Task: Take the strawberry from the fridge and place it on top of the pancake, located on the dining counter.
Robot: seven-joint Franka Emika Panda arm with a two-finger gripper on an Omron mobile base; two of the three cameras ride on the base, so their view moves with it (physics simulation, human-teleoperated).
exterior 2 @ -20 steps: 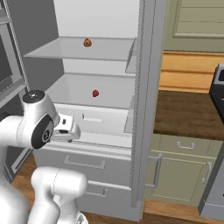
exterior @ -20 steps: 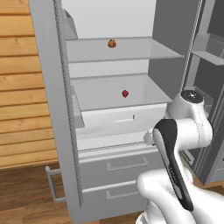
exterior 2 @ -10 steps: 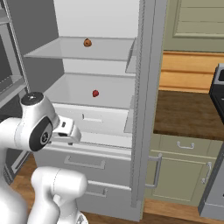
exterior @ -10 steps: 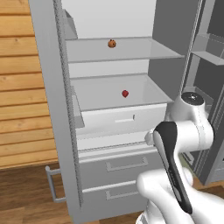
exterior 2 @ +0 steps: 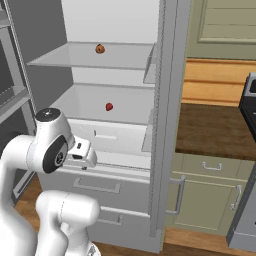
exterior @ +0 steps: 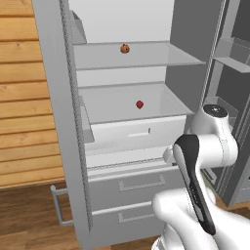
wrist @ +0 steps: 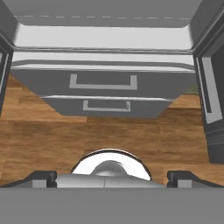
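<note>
Left base view: fridge (exterior: 73,146) stands w/ doors swung wide, so the white shelves are reachable. The strawberry (exterior: 139,104) sits alone on the middle shelf, above the crisper front. It's tiny, bright red, roundish. An orange-brown ball (exterior: 125,48) sits one shelf up (not the target). The arm is folded low in front of the bottom drawers, well below the berry.

Right base view: same layout from the other side. The strawberry (exterior 2: 109,106) is mid-shelf w/ nothing touching it, and the wrist sits at drawer height, short of the shelf. A wood-topped bench (exterior 2: 220,125) w/ green cabinet doors runs to the right.

Hand view: camera looks down at the two drawers (wrist: 103,92) and wood floor. Pincer (wrist: 112,177) tips are wide apart, holding nothing, prob. kept ready for the reach up.
</note>
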